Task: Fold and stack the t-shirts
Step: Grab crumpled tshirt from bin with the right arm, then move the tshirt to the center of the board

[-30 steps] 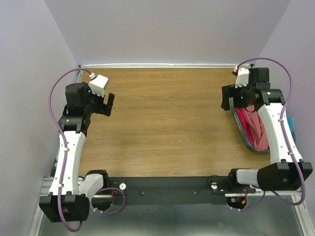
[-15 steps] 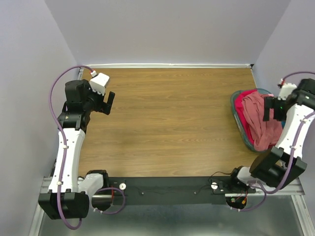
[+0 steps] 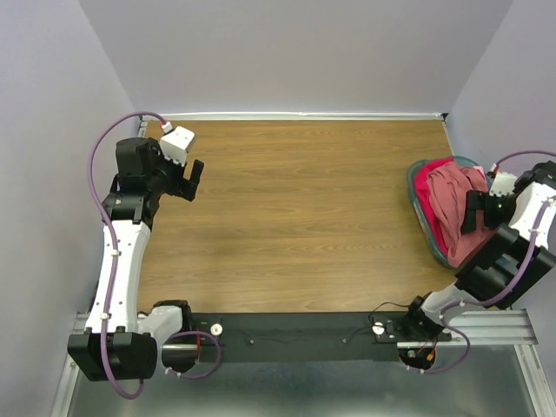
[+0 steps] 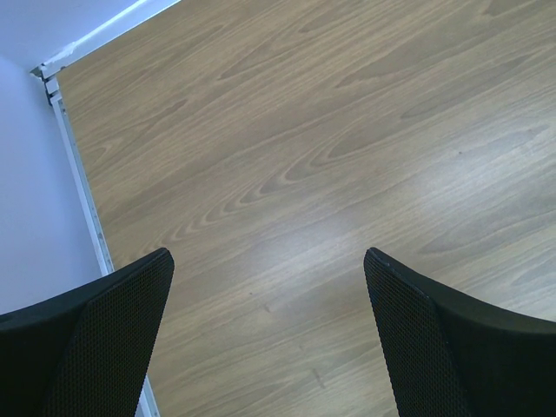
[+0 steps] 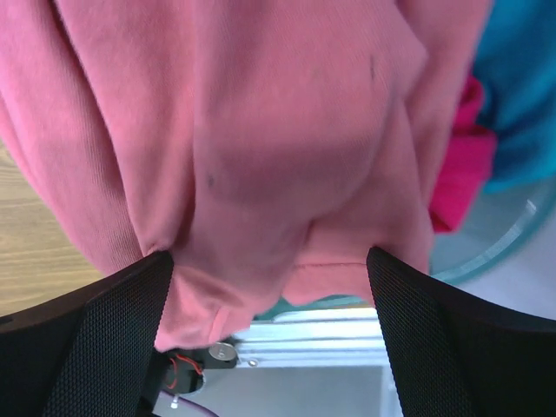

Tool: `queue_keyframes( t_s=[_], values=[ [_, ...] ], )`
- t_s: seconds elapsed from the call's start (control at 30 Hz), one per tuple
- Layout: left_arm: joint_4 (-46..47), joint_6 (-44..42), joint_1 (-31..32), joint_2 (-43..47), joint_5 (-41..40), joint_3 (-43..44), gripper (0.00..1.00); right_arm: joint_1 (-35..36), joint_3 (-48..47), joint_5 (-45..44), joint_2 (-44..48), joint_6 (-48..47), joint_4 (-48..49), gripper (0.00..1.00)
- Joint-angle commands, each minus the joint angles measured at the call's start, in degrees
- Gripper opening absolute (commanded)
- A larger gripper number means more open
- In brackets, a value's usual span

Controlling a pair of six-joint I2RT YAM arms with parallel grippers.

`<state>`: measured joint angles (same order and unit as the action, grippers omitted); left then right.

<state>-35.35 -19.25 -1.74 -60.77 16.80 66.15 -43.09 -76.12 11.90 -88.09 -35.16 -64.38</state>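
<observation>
wooden table (image 3: 295,200) bearing teal basket (image 3: 427,241)

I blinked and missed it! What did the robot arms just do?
The right arm swung from the table's far right corner out to the side and nearer its base. Its open jaws now hang over the salmon-pink shirt in the teal basket. Nothing was grabbed. The left arm barely shifted, jaws open and empty. The shirts stayed in the basket.

A bunched salmon-pink shirt (image 5: 261,130) fills most of the view. A magenta shirt (image 5: 456,165) peeks out at 3 o'clock, with a teal shirt (image 5: 517,78) at 2 and the basket (image 5: 512,234) rim at 4. The wooden surface (image 5: 35,243) shows at 8. The black fingers (image 5: 95,347) stand wide apart at 7 and 5, gripping nothing.
</observation>
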Motion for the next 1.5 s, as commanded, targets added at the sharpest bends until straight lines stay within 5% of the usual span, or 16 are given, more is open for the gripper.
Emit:
queue_keyframes(
  t_s=[0.0,0.13,0.23,0.33,0.43,0.73,1.03,1.13,1.3,1.47],
  values=[
    [0.02,0.35,0.33,-0.14,1.84,0.73,0.98,-0.33,0.44,4.88,-3.31,0.17,-0.57,1.00],
    [0.37,0.26,0.33,0.13,1.92,0.21,0.98,-0.33,0.27,6.73,-4.89,0.88,-0.66,0.99],
    [0.72,0.26,0.33,0.13,1.92,0.03,0.98,-0.33,-0.52,7.96,-5.68,0.71,-1.18,0.82],
    [1.08,0.26,0.33,-0.05,2.01,-0.06,0.98,-0.24,-2.79,10.15,-6.12,-0.26,-4.77,0.32],
    [1.25,0.26,0.33,-0.22,2.36,0.03,0.99,-0.33,-6.31,11.91,-5.86,-0.88,-7.86,0.01],
    [1.08,0.17,0.33,0.30,2.19,1.17,0.98,-0.24,-33.46,22.63,-0.24,0.35,-15.25,0.00],
    [1.43,2.36,0.33,-1.01,1.92,3.28,0.98,3.88,-59.98,45.40,-2.25,11.12,-10.79,0.01],
    [1.60,3.33,0.25,-1.80,1.22,4.77,0.98,7.75,-60.82,49.78,-1.82,18.44,-2.89,0.01],
    [1.87,5.44,0.33,-2.42,-0.36,6.36,0.98,15.37,-47.99,56.22,5.03,40.58,27.61,0.01],
    [1.87,6.50,0.33,-3.12,-0.19,6.71,0.98,32.95,-54.47,42.45,-2.33,36.85,18.27,0.01]
  ],
)
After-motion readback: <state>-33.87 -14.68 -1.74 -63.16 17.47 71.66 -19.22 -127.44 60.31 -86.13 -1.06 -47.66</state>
